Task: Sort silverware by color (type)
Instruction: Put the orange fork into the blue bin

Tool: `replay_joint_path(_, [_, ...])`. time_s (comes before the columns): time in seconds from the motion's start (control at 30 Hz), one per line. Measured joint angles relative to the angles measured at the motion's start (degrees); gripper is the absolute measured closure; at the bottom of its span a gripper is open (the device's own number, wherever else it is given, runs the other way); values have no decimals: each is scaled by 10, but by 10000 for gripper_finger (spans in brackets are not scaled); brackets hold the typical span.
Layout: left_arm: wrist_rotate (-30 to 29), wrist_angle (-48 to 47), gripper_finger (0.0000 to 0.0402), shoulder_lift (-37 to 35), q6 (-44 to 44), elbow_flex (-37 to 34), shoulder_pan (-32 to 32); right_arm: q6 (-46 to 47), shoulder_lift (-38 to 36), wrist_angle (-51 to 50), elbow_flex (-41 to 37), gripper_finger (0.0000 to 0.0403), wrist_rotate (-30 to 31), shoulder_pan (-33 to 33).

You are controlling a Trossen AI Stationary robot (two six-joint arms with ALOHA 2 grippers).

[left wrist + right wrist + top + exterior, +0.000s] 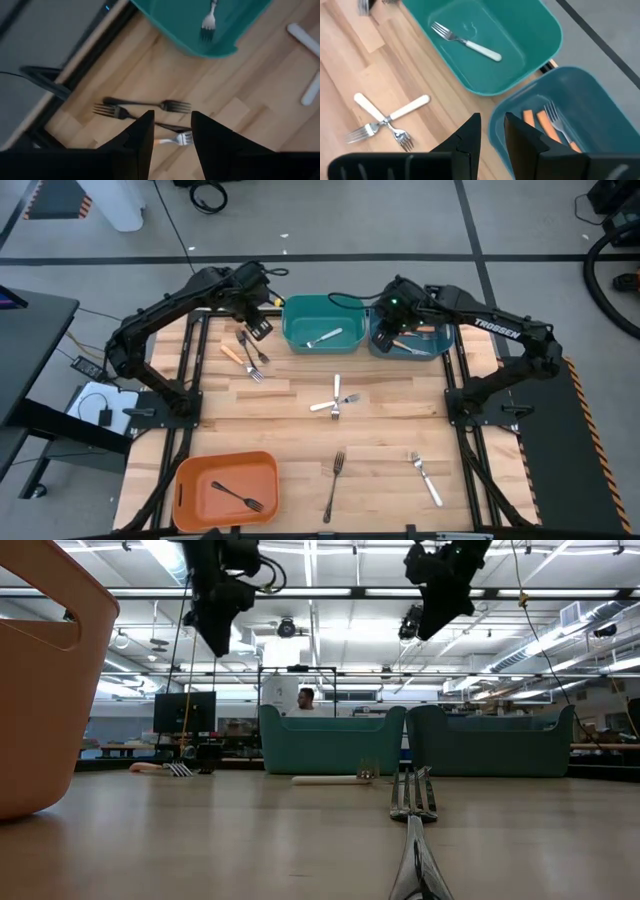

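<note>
The forks lie scattered over the wooden worktop (290, 415) and in three bins: a white-handled fork (325, 338) rests alone in the green bin (290, 315) at the far middle, and three orange-handled forks (551, 124) lie in the blue bin (600, 95) just to its right. Two white-handled forks (334, 401) lie crossed near the middle of the worktop. At the far left, two black forks (145, 105) and an orange-handled fork (238, 358) lie close together; from the left wrist, one black fork crosses toward the other. A black fork (238, 497) sits in the orange bin (190, 480) at the near left, another black fork (334, 483) lies bare at the near middle, and a white-handled fork (425, 477) lies to its right. The left gripper (171, 131) hangs above the cluster at the far left, its fingers spread and pinching nothing. The right gripper (492, 131) hangs over the near edge of the blue bin, fingers parted with a narrow gap, nothing between them
</note>
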Motion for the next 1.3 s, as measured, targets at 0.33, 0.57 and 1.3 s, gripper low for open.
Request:
replay_joint_path(0.33, [20,13,263,0,-168,-127,9,-54,0,-2,0,310,0,6])
replay_joint_path(0.57, [23,95,263,0,-355,-230,-6,-103,0,-2,0,310,0,6])
replay_joint_path(1.3, [35,244,263,-1,-734,-392,-15,-152,0,-2,0,310,0,5])
